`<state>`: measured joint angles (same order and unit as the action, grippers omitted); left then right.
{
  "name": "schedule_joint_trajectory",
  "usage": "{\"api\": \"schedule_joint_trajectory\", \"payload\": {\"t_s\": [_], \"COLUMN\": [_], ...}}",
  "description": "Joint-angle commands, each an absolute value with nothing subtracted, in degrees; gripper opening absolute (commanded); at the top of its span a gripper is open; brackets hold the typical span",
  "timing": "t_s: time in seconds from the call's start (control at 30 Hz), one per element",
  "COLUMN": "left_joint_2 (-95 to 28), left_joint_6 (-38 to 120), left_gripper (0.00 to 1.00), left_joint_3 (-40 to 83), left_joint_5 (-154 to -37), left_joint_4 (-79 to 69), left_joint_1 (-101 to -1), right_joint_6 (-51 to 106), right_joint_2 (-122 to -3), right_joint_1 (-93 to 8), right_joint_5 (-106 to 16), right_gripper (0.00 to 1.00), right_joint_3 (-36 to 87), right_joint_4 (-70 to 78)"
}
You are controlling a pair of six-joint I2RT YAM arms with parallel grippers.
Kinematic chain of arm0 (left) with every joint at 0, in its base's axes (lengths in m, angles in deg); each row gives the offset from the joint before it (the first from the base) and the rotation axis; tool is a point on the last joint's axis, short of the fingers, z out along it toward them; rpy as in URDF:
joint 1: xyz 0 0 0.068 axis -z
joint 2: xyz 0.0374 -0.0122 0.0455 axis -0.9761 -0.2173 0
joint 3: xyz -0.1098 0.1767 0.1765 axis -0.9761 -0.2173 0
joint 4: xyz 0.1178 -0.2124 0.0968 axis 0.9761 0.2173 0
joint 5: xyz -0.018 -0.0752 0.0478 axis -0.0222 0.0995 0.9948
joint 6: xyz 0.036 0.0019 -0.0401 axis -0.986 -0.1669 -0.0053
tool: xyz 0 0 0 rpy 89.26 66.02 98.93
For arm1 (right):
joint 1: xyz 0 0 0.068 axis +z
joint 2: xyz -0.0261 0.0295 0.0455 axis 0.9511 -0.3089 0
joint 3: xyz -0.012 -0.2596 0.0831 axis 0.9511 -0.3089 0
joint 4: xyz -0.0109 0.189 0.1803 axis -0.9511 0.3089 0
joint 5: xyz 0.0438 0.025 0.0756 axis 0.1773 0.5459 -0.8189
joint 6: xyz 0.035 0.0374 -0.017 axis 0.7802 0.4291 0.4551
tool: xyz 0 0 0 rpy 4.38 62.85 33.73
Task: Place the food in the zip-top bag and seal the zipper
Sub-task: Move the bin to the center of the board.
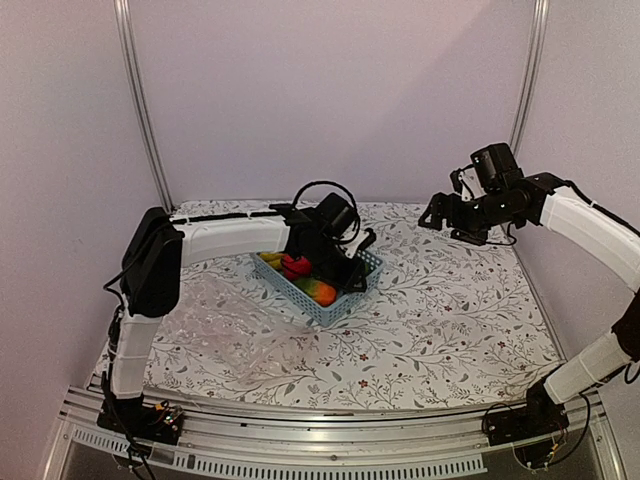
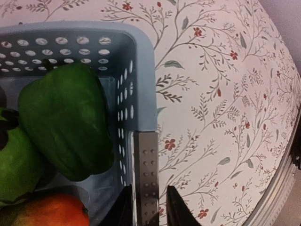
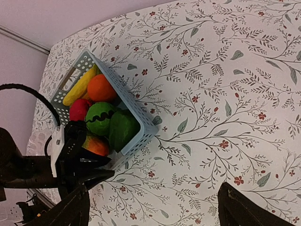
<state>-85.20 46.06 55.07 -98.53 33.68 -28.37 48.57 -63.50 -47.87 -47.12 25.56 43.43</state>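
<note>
Floral bench: food all in blue basket, zip-top bag empty; left gripper opening at basket rim, right gripper wide, empty; bagging, sealing ahead.

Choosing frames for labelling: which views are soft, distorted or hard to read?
Top external: even, soft light, slightly hazy, the clear bag showing only faint glints. Left wrist: close-up and soft on the green pepper and basket, table edge bowed at right. Right wrist: sharpest, though the left arm is near black.
</note>
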Motion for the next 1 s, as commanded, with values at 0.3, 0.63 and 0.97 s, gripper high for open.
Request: {"api": "schedule_joint_trajectory", "payload": {"t_s": [0.3, 0.63, 0.97], "left_joint_2": [-65.6, -47.7, -41.2], "left_joint_6": [45.2, 54.8, 55.8], "left_gripper": [0.53, 0.51, 0.50], "left_joint_3": [46.4, 26.3, 22.6], "left_joint_5": [-100.1, -91.5, -86.4], "left_joint_4": [31.4, 29.3, 36.2], "left_joint_1": [-29.6, -38.1, -39.0], "right_joint_6": [42.0, 31.7, 29.6], "right_joint_2": [-71.7, -89.4, -107.8], "right_joint_1": [-47.1, -42.5, -41.6], "right_joint_5": [-52.3, -48.4, -49.5], "right_gripper": [0.84, 0.60, 0.69], "right_joint_3": [28.8, 47.5, 64.0], "right_joint_4": [41.9, 47.4, 50.2]}}
